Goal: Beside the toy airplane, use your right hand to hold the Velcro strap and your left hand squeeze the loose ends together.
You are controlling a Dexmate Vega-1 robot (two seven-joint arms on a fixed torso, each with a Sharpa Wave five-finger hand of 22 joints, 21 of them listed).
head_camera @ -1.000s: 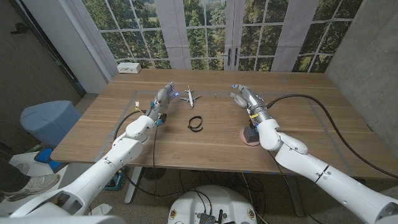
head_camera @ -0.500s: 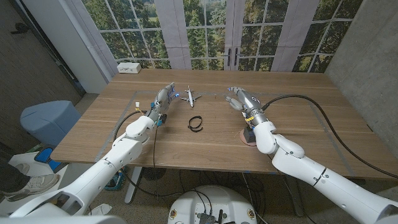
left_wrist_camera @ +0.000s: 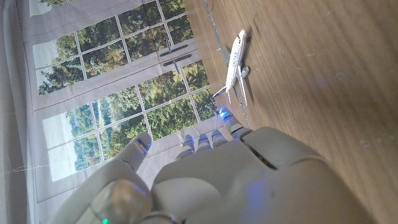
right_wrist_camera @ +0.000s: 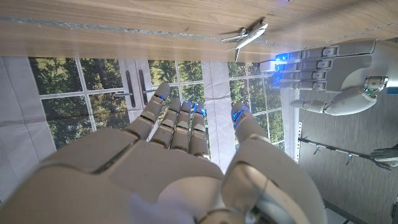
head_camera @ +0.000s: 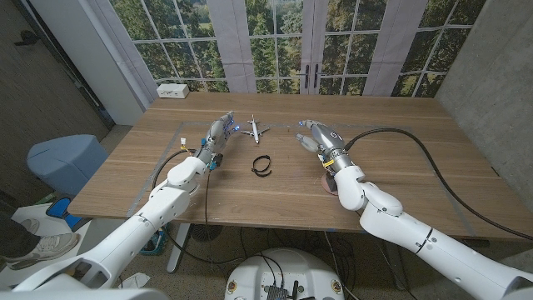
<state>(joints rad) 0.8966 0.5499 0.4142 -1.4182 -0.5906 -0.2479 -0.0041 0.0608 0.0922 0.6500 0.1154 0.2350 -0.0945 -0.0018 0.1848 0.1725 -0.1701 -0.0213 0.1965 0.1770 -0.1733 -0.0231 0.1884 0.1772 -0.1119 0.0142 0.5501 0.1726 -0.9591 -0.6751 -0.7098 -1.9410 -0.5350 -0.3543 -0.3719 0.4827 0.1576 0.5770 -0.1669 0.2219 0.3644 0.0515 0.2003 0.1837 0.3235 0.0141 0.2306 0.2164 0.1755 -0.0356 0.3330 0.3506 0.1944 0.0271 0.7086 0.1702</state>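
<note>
Neither step is done. My right hand (head_camera: 311, 136) and left hand (head_camera: 219, 131) hang empty, fingers apart, flanking the toy airplane (head_camera: 254, 129); the Velcro strap (head_camera: 262, 165) lies untouched nearer me.

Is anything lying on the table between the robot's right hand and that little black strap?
No. In the head view, the stretch of wooden table between the right hand and the Velcro strap is bare wood. The toy airplane sits farther back.
</note>
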